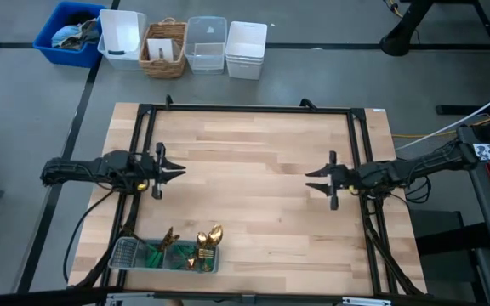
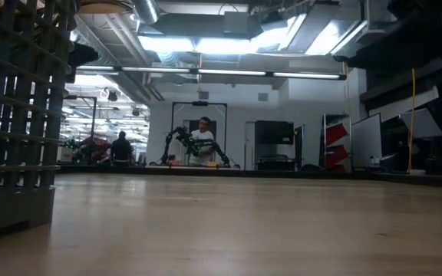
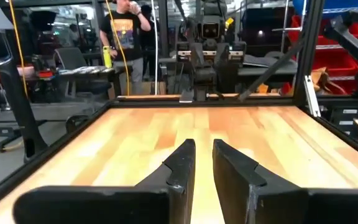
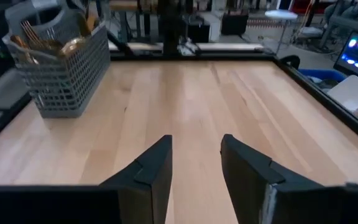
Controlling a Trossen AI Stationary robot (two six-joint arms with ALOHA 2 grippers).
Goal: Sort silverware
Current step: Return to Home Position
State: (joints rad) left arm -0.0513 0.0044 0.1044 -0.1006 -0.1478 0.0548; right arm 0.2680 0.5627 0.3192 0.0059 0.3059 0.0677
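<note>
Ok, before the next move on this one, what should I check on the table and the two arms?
1. Silverware all inside the grey mesh cutlery rack, none loose on the table: ok.
2. Rack standing upright at the table's bottom-left corner in the high view: ok.
3. Left gripper open, empty, at the left side: ok.
4. Right gripper open, empty, at the right side: ok.
5. Each compartment holds one type only: cannot tell.

The left arm (image 1: 100, 170) and right arm (image 1: 407, 170) are slim, black and jointed, with dark cables looping along the counter's (image 1: 253, 183) sides. Their matte black jaws are wedge-shaped, tapering to points.
</note>
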